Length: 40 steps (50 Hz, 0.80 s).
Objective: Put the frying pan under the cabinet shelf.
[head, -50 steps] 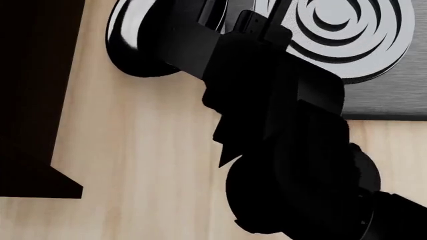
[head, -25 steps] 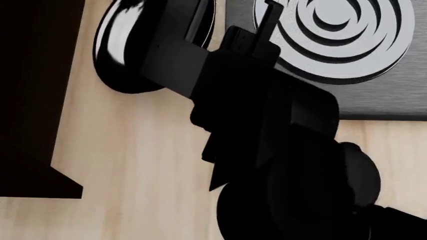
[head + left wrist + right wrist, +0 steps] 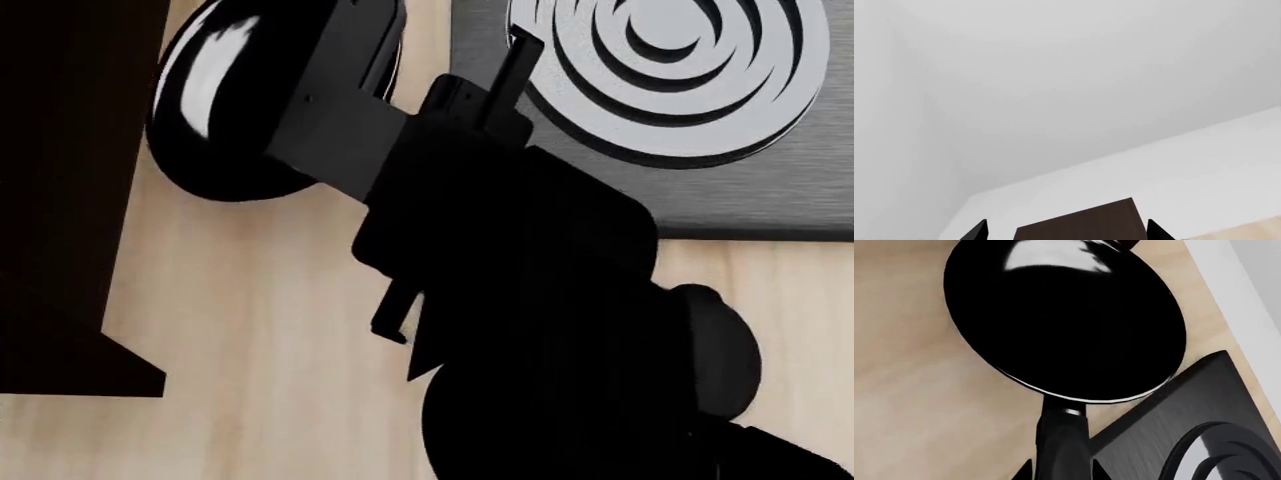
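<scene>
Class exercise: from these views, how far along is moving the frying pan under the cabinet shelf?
Done: the right pincer has the frying pan by its handle, off the hob. In hand: the pan hangs over the wooden counter, close beside the cabinet shelf. Left: sliding it underneath and letting go.

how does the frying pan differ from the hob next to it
The frying pan is round, plain glossy black with a thin silver rim; the hob is square-cornered, brushed dark grey with pale concentric rings. The pan has a long handle running toward the right tool; the hob has none. Both are dark and lie over the light wooden counter.
</scene>
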Tool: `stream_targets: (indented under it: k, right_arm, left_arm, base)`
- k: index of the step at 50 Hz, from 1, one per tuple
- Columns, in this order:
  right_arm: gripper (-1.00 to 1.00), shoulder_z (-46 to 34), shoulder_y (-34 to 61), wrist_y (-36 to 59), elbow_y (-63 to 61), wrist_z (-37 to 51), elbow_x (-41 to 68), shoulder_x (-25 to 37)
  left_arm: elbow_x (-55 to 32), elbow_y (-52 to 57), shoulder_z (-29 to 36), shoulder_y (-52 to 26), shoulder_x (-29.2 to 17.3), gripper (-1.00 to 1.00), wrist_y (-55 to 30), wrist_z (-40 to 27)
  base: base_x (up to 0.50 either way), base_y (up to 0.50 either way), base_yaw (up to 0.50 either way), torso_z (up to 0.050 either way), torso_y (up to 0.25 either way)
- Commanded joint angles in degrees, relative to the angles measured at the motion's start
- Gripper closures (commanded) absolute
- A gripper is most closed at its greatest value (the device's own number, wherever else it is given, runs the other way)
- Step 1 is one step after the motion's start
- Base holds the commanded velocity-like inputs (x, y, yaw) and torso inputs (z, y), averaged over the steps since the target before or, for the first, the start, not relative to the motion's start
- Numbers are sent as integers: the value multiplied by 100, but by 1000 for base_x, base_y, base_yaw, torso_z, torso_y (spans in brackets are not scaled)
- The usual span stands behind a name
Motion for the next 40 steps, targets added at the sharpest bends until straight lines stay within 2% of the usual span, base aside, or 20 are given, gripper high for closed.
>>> stream_targets:
  k: [1, 20, 23, 32, 40]
  right_arm:
    - [100, 115, -302, -505, 339, 216, 169, -268]
    - [100, 162, -758, -1082, 921, 442, 494, -728]
    - [100, 340, -750, -1216, 1238, 483, 637, -889]
    - [100, 652, -706, -838, 981, 323, 927, -1141]
    - [100, 968, -492, -1243, 1674, 425, 1195, -1412]
  left_arm:
    - [-6, 31, 5, 132, -45, -100, 68, 3]
    - [260, 79, 115, 280, -55, -100, 145, 125]
    - [335, 113, 141, 349, -100, -100, 152, 157]
    - [545, 124, 204, 449, -132, -100, 208, 266]
    - [758, 174, 273, 654, -177, -100, 300, 374]
  base:
    - [0, 0, 4, 0, 0]
    - [0, 2, 3, 0, 0]
    - [0, 2, 4, 0, 0]
    - [0, 1, 2, 0, 0]
    - [0, 0, 0, 0, 0]
